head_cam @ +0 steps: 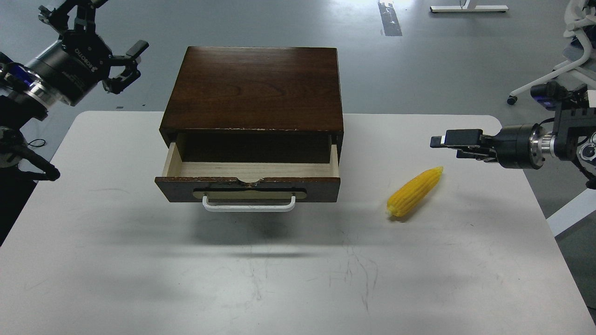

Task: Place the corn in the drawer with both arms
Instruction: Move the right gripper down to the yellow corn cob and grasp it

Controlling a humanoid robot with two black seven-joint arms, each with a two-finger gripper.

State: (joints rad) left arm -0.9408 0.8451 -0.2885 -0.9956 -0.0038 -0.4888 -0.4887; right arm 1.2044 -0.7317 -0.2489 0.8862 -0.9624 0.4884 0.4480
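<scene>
Corn (pixel 414 193) lies diagonally, tapered tip pointing far-right.

Box (pixel 253 88): dark wood, smooth with a soft sheen, edges chipped pale. Drawer (pixel 247 188): matching dark wooden front, pale unfinished wood inside, brass-coloured plate, glossy white bar handle (pixel 249 205). Corn (pixel 414 191): yellow, bumpy kernel texture. Surface (pixel 139 260): matt white, scuffed and scratched. Left tool (pixel 122 63) and right tool (pixel 437 140): matt black, with shiny metal wrist rings.
</scene>
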